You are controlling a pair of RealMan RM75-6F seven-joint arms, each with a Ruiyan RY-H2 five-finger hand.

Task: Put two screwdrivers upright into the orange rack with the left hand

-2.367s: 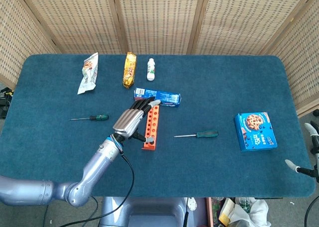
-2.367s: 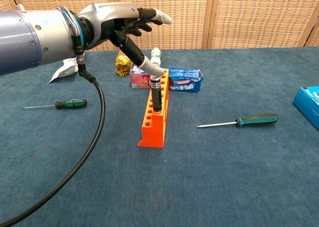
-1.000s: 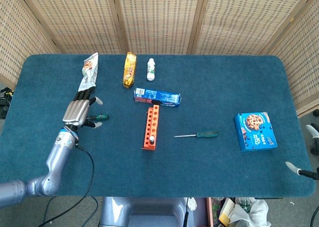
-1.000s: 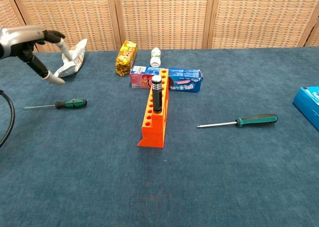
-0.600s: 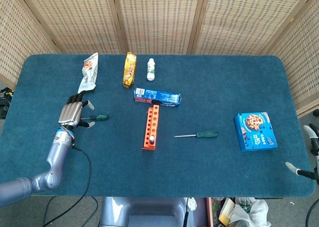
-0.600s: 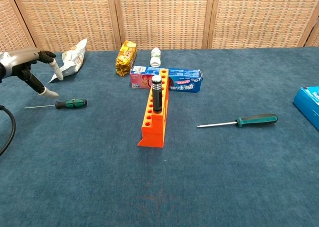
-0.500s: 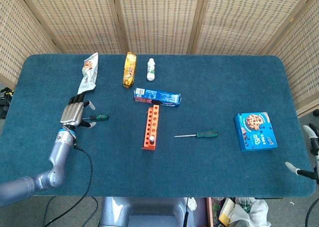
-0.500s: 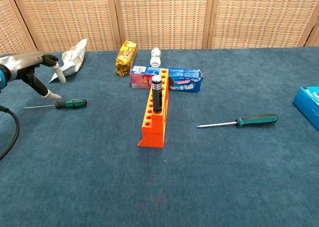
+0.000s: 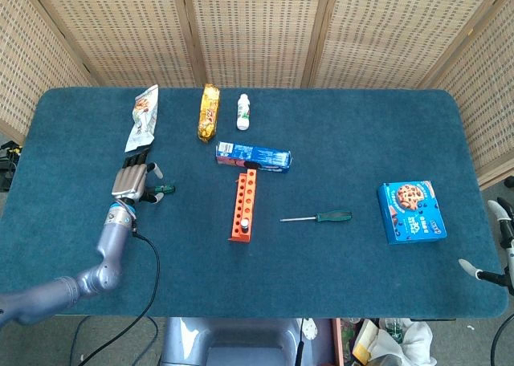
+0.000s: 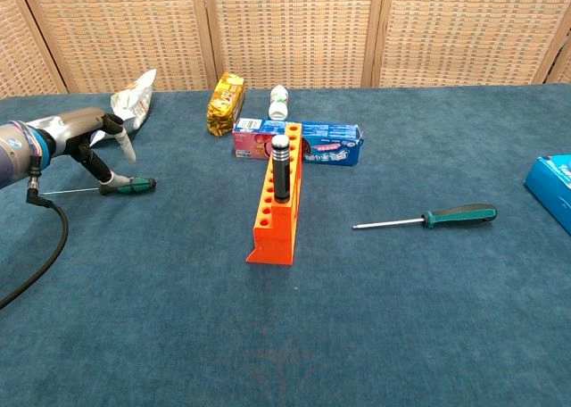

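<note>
The left hand (image 10: 87, 139) reaches in low from the left on a silver arm, its dark fingers (image 10: 100, 168) spread and angled down over the small green-handled screwdriver (image 10: 128, 186) lying flat at the left of the surface (image 10: 375, 327). One fingertip comes down right at the handle's end; whether it touches cannot be told, and nothing is held. From the head view the hand (image 9: 134, 180) covers the thin shaft, leaving only the green handle (image 9: 164, 189) showing. A black cable trails from the wrist toward the near edge.

The orange rack (image 10: 277, 212) is a long plastic block with a row of round holes, standing mid-surface with one end toward the far side. A black ribbed-handled screwdriver (image 10: 281, 170) stands upright in one hole. To its right, well apart, a longer screwdriver (image 10: 428, 218) with a teal-green handle and bare metal shaft lies flat — tip pointing at the rack.

Just beyond the rack's far end lies a blue and red carton (image 10: 303, 143). Further back sit a white bottle (image 10: 279, 102), a crinkled gold snack packet (image 10: 225, 103) and a silvery foil bag (image 10: 129, 99) — the bag close behind the hand. A blue cookie box (image 9: 410, 212) rests at the right. Of the right hand (image 9: 486, 246) only pale fingertips show at the right edge; its fingers' state cannot be told.
</note>
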